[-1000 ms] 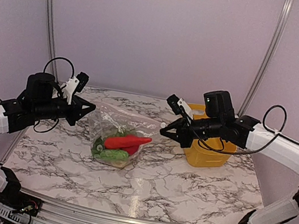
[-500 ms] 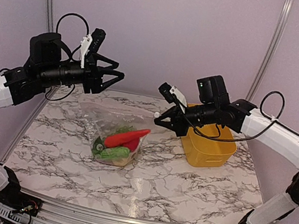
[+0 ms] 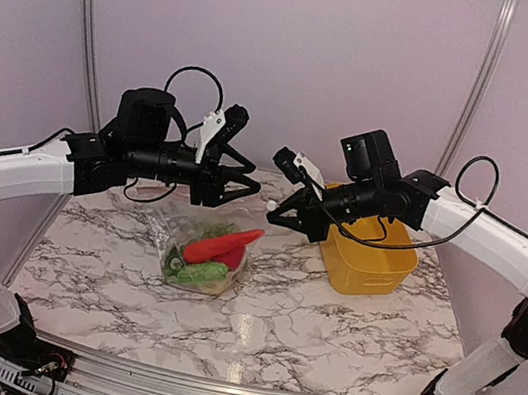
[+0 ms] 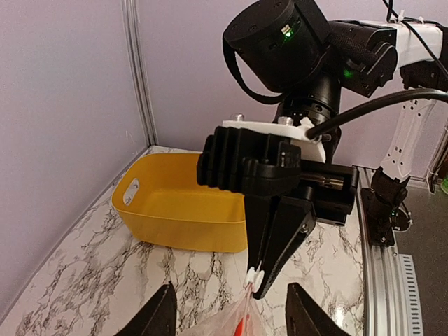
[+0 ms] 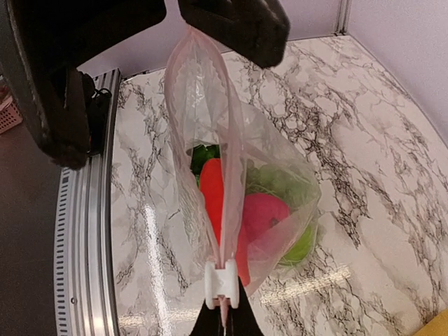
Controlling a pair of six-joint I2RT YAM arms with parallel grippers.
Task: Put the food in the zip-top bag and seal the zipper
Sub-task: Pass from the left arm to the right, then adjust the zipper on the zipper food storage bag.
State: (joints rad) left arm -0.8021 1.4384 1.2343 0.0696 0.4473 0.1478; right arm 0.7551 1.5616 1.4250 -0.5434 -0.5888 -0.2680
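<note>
Up over the marble table (image 3: 321, 339), the right gripper (image 5: 224, 318) is clamped tight on one corner of the zip-top bag (image 5: 203, 98), right under the little white slider (image 5: 222, 282). The left gripper (image 3: 252, 181) has its jaws spread wide. The bag's top edge is below them, not pinched. The bag's belly sits on the table between the two arms.

Count: one bag, two grippers, and one yellow basket (image 3: 370, 261) just right of the bag.

The food (image 5: 238, 210) is all inside: one long red-orange piece (image 5: 213, 192), one round pinkish-red one (image 5: 266, 213), one cucumber (image 3: 199, 271), plus leafy green bits I can't count through the plastic.

The bag's clear and crinkly, and the zipper (image 5: 180, 168) is a pale strip running up from the slider.
</note>
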